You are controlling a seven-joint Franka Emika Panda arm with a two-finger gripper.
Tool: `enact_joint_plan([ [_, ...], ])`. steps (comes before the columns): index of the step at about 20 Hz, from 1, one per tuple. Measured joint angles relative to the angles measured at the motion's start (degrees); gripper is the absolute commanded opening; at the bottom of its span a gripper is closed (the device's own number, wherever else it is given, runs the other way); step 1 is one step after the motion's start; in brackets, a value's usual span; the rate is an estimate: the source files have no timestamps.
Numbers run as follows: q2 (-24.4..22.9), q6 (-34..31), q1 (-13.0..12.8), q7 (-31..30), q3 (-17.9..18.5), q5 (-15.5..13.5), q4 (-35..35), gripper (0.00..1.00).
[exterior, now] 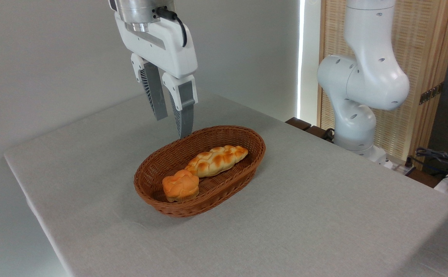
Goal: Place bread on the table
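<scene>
Bun [180,186]: lay in the near-left end of the basket [247,175], just beside the braided loaf [217,160], apparently touching it at one lobe. Not yet lifted, not yet on the desk [323,223].

Tool [174,125]: hung open and empty above the basket's far-left rim, fingers apart, pointing down, well above the bun.

Step in hand, by judgement: the approach to the bun. To do it well: bring the tool toward the basket's near end until centred over the bun, with the fingers spread wider than the lobed top; lower straight into the basket; close gently, as the bun looked soft and liable to squash; lift clear of the rim before moving out over bare cloth.

In the way: the basket wall close on the bun's near and left sides, leaving little room for a finger there; the loaf tight on the far-right side, likely to be nudged or pinched along with the bun. Better to set the fingers across the free sides.

Beyond the basket, to its right: the arm's white base [356,115] at the desk's far edge, clear of the work.
</scene>
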Motion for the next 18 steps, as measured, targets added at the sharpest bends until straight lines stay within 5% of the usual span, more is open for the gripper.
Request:
enact_joint_plan([
  [10,-0.11,4.95,-0.23,0.03,-3.45,-0.09,-6.23,1.00],
  [18,-2.12,18.15,-0.35,3.61,-3.47,-0.08,-18.71,1.00],
])
